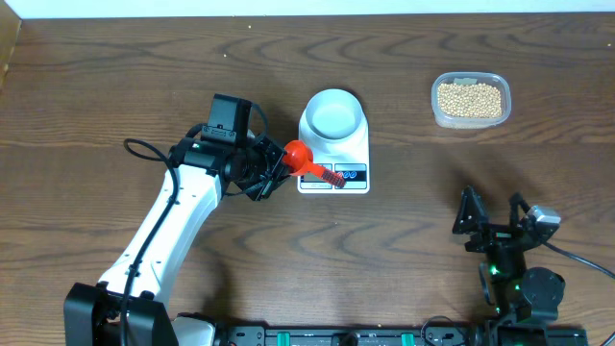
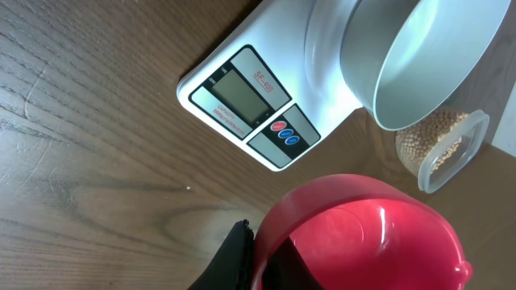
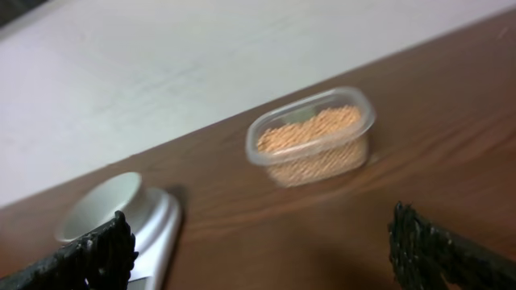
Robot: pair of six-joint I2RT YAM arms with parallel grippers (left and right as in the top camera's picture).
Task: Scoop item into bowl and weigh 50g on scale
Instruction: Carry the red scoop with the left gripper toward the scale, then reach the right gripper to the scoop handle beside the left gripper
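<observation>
Dark brown wood-grain table [image 1: 115, 77], surface sound, with a few pale specks. A white surface [image 1: 288, 8] borders its far edge. Clear rounded-rectangular plastic tub [image 1: 470, 100] stands upright and unlidded at the far right, near that edge. Red scoop [image 1: 297, 155] is held up in the left gripper, its round cup showing bare red plastic inside. A black rail [image 1: 336, 336] runs along the near edge.

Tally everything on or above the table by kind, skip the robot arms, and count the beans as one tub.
scale: 1
bowl: 1
tub of beans: 1
scoop: 1
Total: 4
</observation>
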